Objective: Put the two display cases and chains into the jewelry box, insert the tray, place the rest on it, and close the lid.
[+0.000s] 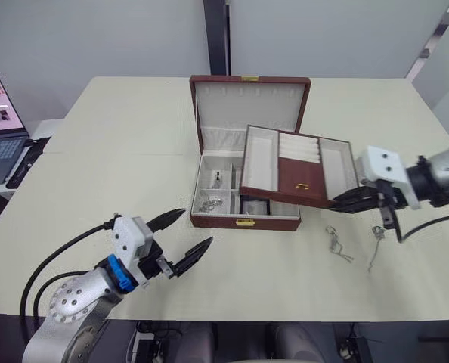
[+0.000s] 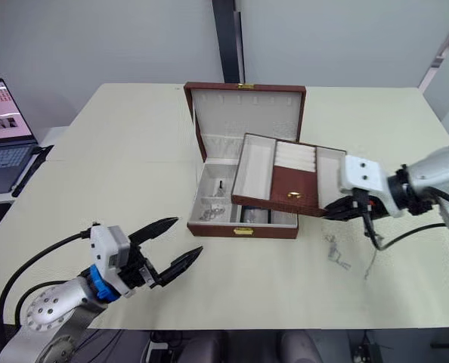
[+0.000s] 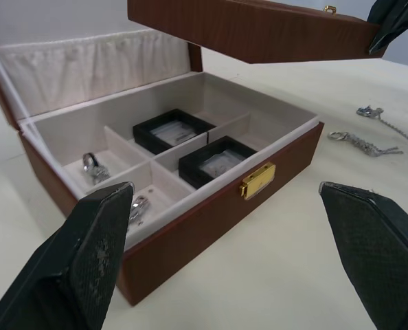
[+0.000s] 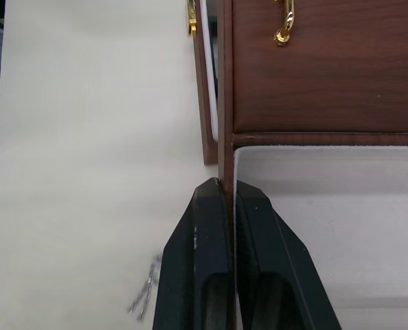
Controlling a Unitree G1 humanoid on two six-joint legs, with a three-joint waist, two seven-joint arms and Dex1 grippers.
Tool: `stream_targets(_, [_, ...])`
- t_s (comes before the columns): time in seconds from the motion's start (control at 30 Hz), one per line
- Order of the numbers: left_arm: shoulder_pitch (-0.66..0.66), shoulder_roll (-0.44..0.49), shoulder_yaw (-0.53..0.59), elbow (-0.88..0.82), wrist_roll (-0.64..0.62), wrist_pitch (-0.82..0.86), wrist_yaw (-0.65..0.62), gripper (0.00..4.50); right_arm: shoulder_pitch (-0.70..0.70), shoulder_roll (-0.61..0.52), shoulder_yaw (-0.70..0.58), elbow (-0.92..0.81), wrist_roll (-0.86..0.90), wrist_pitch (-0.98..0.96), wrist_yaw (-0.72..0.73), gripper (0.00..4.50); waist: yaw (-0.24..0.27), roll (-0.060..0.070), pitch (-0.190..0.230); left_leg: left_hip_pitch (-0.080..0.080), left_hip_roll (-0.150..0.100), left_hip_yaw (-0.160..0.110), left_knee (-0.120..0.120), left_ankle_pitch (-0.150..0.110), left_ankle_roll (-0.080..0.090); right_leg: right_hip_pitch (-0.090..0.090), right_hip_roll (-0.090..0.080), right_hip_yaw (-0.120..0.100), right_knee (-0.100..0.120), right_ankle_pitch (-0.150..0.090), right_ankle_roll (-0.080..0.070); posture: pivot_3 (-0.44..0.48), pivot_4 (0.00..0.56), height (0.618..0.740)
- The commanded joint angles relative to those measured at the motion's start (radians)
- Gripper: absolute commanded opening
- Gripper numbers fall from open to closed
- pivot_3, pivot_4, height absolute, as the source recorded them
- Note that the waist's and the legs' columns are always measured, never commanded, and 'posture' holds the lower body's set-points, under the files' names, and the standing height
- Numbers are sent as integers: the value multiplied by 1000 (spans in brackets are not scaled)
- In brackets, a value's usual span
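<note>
Bright, even overhead light, soft faint shadows on the table, sharp focus, mild wide-angle bending at edges

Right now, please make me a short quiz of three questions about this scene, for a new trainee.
1. True or false: the right gripper is shut on the wall of the tray.
2. Where are the two display cases? A) on the table B) inside the jewelry box C) on the tray
3. Fill in: the lid of the jewelry box stands ____.

Key:
1. True; the tray hangs tilted above the box, not yet seated.
2. B; they lie in adjoining compartments, as the left wrist view shows.
3. Open. The left gripper is open too, holding nothing.
</note>
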Motion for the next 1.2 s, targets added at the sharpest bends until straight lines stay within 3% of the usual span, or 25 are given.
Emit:
stream_targets(0.03, [41,-21,39,-70,1,-18,40,4500,-72,43,62,-4,-39,16,-12,15,2,0,0,0,0,0,0,0,0,0,0,0,0,0,0,0,150,740])
stream_targets(0.23, [149,-73,90,-109,5,-52,83,4500,-210,229,213,23,-113,134,-99,15,-1,-1,0,0,0,-1,0,0,0,0,0,-1,-1,0,0,0,150,740])
stream_targets(0.4, [189,-94,100,-129,4,-66,99,4500,-248,288,250,36,-138,183,-135,15,4,-1,0,-2,-1,-2,0,0,0,-1,-1,-2,-1,0,0,0,150,740])
stream_targets(1.2, [192,-96,85,-132,11,-73,107,4500,-217,286,312,-12,-193,215,-166,15,0,-1,0,-2,-1,-2,-1,0,0,-1,-1,-2,-2,0,0,0,150,740])
